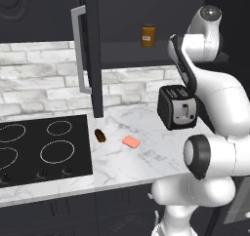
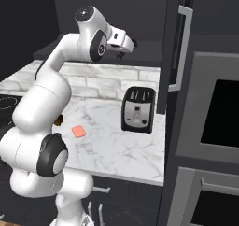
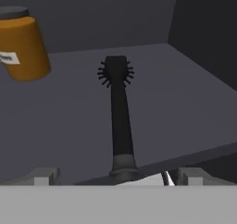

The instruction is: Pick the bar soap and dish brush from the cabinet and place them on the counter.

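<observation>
The black dish brush (image 3: 119, 121) lies on the dark shelf of the open cabinet (image 1: 93, 49), bristly head away from the hand, handle pointing back at it. My gripper (image 3: 118, 176) is open, its tips wide apart on either side of the handle's near end, not closed on it. From the right base view the gripper (image 2: 134, 46) reaches into the cabinet at shelf height. The salmon-pink bar soap (image 1: 131, 142) lies flat on the white marble counter (image 1: 146, 159), right of the cooktop; it is also seen as the soap (image 2: 78, 131) beside the arm.
An amber jar (image 3: 23, 45) stands on the shelf left of the brush. A black toaster (image 1: 178, 106) sits on the counter below. A dark brown lump (image 1: 100, 135) lies near the cooktop (image 1: 44, 147). The open door (image 2: 175, 47) hangs on the right.
</observation>
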Robot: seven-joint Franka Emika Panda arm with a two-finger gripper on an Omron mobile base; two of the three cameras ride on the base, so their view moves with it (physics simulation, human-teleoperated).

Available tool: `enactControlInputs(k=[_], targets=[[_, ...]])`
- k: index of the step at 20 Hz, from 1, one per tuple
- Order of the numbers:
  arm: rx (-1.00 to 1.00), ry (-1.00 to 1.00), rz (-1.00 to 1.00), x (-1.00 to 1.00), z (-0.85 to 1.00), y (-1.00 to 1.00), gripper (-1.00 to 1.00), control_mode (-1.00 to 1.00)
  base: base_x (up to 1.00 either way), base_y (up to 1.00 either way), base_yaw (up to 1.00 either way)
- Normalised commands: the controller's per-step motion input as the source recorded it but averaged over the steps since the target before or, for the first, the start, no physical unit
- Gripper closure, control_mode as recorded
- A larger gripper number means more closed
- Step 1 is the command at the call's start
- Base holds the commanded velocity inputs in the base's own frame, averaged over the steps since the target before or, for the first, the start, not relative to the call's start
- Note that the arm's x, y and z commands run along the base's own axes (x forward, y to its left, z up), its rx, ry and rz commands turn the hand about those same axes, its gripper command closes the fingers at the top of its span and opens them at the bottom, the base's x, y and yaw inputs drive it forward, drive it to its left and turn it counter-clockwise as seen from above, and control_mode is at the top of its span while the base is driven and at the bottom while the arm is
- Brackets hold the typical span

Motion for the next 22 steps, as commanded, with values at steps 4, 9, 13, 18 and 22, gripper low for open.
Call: enactControlInputs(k=[4, 9, 13, 18, 22], targets=[[0.00, 0.02, 0.00, 0.27, 0.03, -0.02, -1.00, -1.00, 0.00, 0.00, 0.00], [-0.01, 0.03, 0.00, 0.24, 0.00, -0.06, -1.00, -1.00, 0.00, 0.00, 0.00], [-0.01, 0.03, 0.00, 0.22, 0.00, -0.13, -1.00, -1.00, 0.00, 0.00, 0.00], [-0.02, 0.03, 0.00, 0.19, -0.02, -0.22, -1.00, -1.00, 0.00, 0.00, 0.00], [0.00, 0.01, 0.00, 0.09, -0.15, -0.11, -1.00, -1.00, 0.00, 0.00, 0.00]])
